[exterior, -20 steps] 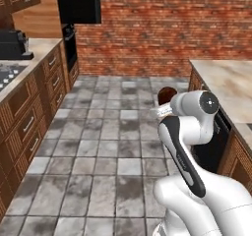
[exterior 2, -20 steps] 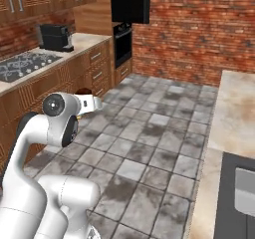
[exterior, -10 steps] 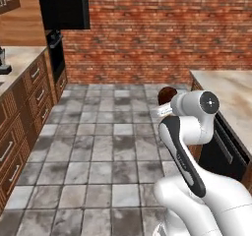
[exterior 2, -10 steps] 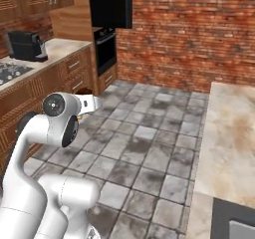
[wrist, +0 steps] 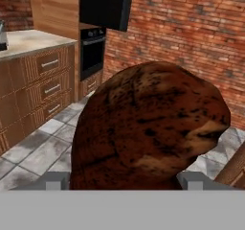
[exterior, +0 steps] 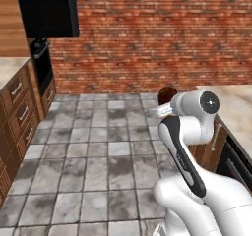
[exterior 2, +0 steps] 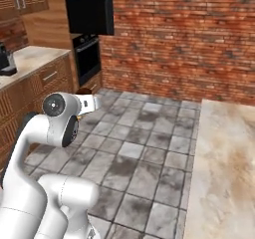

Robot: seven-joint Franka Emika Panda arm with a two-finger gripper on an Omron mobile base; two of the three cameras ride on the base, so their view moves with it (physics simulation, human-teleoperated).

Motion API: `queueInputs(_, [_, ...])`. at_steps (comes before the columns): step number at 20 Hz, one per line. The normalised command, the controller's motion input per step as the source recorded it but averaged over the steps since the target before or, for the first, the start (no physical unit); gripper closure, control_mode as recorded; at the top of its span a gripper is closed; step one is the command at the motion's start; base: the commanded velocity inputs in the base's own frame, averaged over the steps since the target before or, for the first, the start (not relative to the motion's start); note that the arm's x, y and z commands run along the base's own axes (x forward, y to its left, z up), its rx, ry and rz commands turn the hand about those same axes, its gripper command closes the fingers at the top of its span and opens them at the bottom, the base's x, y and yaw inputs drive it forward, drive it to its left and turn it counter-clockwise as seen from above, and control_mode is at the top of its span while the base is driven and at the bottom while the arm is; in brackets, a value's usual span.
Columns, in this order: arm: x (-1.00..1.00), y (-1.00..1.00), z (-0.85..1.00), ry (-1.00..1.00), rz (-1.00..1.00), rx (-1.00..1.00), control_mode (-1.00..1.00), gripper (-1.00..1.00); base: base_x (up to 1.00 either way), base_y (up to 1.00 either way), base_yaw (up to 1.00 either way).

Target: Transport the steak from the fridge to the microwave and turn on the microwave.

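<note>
The dark reddish-brown, tan-ended steak sits pinched in the pincer, carried above the floor, well short of the black boxy microwave. Judged light, soft and somewhat slippery; a grip across its thick middle seems soundest.

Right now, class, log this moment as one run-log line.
phase: carrying | gripper: shut on steak | ahead: microwave, black oven below it | floor: grey tiles

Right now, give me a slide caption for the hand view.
Steak held between the tool's fingertips, with the black microwave ahead above the oven.
</note>
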Motion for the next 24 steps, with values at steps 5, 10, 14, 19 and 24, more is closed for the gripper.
queueInputs(5, [0.0,0.0,0.0,0.0,0.0,0.0,1.0,1.0,1.0,0.01,-0.09])
queueInputs(10, [0.0,0.0,0.0,0.0,0.0,0.0,1.0,1.0,1.0,0.0,-0.06])
queueInputs(14, [0.0,0.0,0.0,0.0,0.0,0.0,1.0,1.0,0.99,0.0,-0.05])
queueInputs(19, [0.0,0.0,0.0,0.0,0.0,0.0,1.0,1.0,0.98,0.0,-0.05])
queueInputs(24, [0.0,0.0,0.0,0.0,0.0,0.0,1.0,1.0,0.93,0.0,-0.02])
